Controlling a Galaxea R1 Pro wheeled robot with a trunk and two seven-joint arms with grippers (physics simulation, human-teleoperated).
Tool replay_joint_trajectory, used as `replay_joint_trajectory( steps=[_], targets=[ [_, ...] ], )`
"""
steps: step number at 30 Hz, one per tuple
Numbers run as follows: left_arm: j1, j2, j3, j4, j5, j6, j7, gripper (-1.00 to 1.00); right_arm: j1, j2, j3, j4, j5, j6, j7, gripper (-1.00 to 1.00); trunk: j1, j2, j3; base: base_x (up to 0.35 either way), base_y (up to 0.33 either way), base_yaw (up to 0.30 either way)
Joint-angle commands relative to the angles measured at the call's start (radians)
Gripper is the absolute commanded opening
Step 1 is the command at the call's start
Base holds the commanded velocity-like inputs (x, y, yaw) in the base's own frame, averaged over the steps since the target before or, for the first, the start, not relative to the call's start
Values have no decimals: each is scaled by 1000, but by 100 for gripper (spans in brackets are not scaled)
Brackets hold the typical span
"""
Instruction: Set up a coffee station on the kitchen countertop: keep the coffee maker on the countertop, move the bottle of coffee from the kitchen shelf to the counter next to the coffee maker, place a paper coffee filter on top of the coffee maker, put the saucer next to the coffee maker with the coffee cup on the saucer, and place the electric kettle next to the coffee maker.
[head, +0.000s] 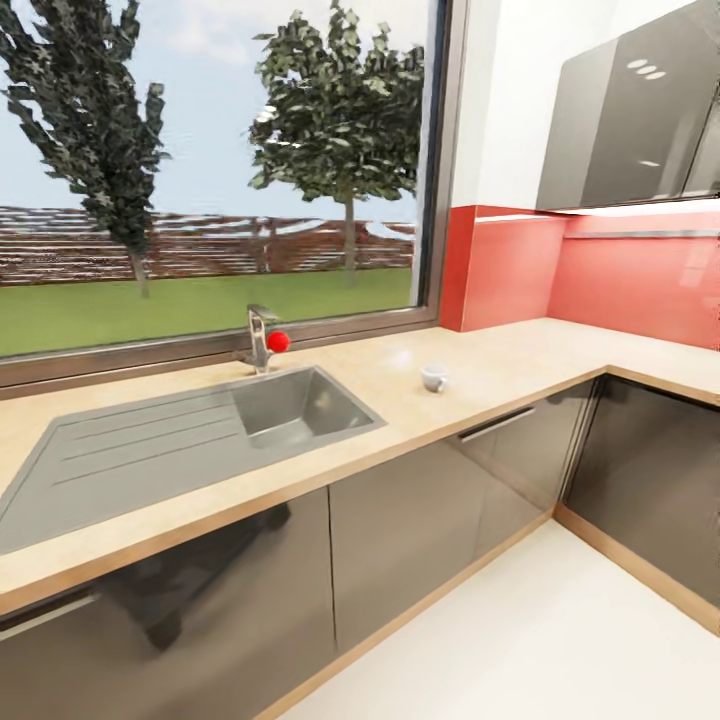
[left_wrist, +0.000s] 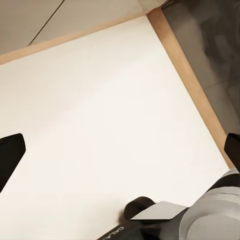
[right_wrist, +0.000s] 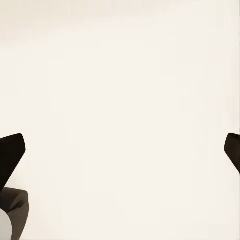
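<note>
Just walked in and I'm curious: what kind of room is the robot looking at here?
A kitchen, by the look of it: a sink with a tap under a window, and a cup on the counter.

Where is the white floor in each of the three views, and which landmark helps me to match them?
Head view: floor at lower right, below the cabinets.
Left wrist view: floor across the middle.
Right wrist view: floor across nearly the whole picture.
Shared landmark: the wooden skirting strip bordering the floor, in head and left wrist views.
</note>
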Motion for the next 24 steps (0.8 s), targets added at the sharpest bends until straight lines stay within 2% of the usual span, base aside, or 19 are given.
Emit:
replay_joint_trajectory(
  steps=[1,18,24],
  targets=[
    [-1,0,-8,1,6,-9,-1,100,-1,1,-7,-1,11,-6,4,100,0,0,-1,43,-294,0],
    [-1,0,-8,1,6,-9,-1,100,-1,2,-7,1,11,-6,1,100,0,0,-1,6,-305,1],
    [-1,0,-9,1,6,-9,-1,100,-1,3,-7,1,11,-7,0,100,0,0,-1,0,-290,101]
  ],
)
